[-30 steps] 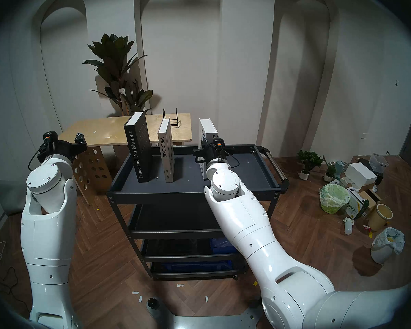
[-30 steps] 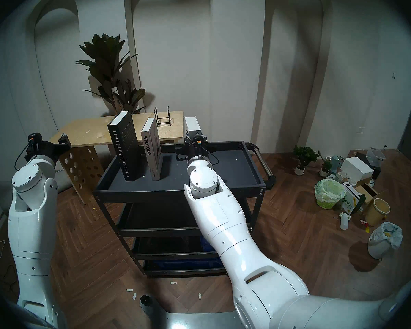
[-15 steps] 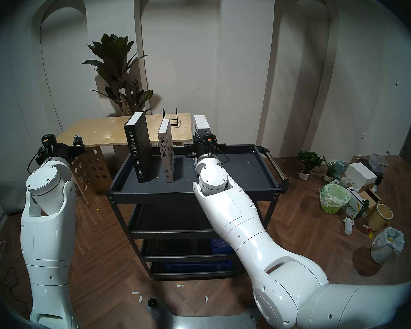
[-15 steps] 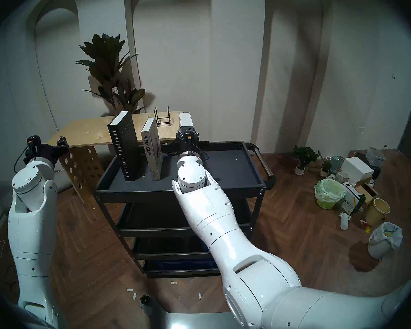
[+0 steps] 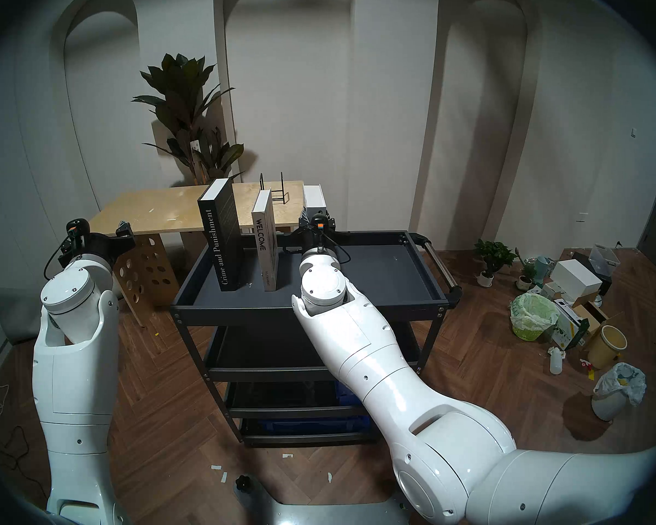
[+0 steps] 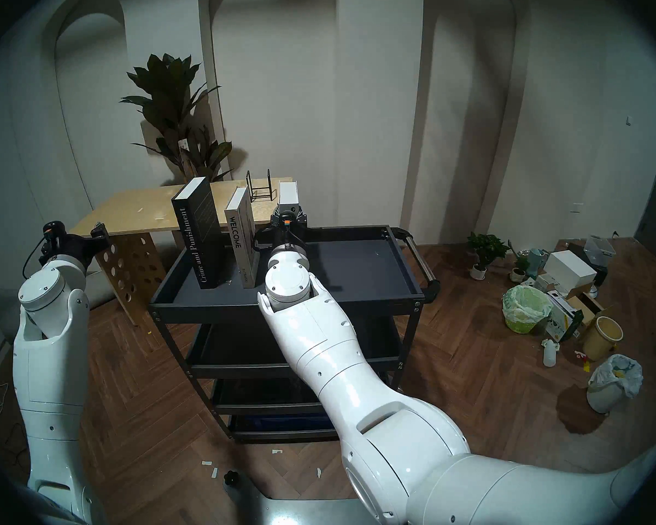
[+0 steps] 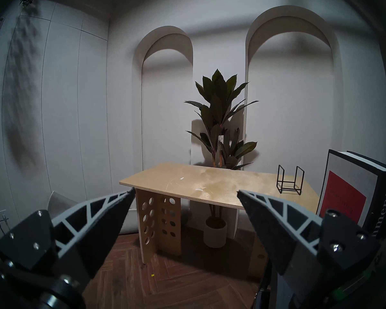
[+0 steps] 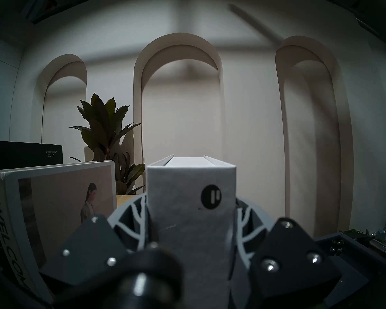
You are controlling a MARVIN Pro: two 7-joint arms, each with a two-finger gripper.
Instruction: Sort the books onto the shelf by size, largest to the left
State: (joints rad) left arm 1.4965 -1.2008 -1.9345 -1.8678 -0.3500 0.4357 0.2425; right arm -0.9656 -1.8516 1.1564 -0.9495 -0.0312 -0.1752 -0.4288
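The tall black book "Crime and Punishment" (image 5: 220, 244) and the thin "WELCOME" book (image 5: 266, 244) stand upright on the left part of the shelf (image 5: 387, 270), the dark top tray of a cart. My right gripper (image 5: 316, 220) is shut on the shorter white book (image 5: 314, 200), holding it upright just right of "WELCOME". In the right wrist view, the fingers (image 8: 132, 215) clamp both sides of the white book's (image 8: 191, 186) spine, with "WELCOME" (image 8: 54, 201) close on the left. The white book's bottom is hidden behind my wrist. My left gripper (image 7: 185, 191) hangs open and empty, left of the cart.
A plywood table (image 5: 160, 209) stands behind the cart with a small black wire rack (image 5: 273, 191) on it and a potted plant (image 5: 190, 115) behind. The cart's steel handle (image 5: 438, 261) sticks out on the right. Bins and boxes (image 5: 565, 304) litter the floor at right.
My right gripper has carried the white book a little leftward, closer to the "WELCOME" book. The left arm has shifted only slightly.
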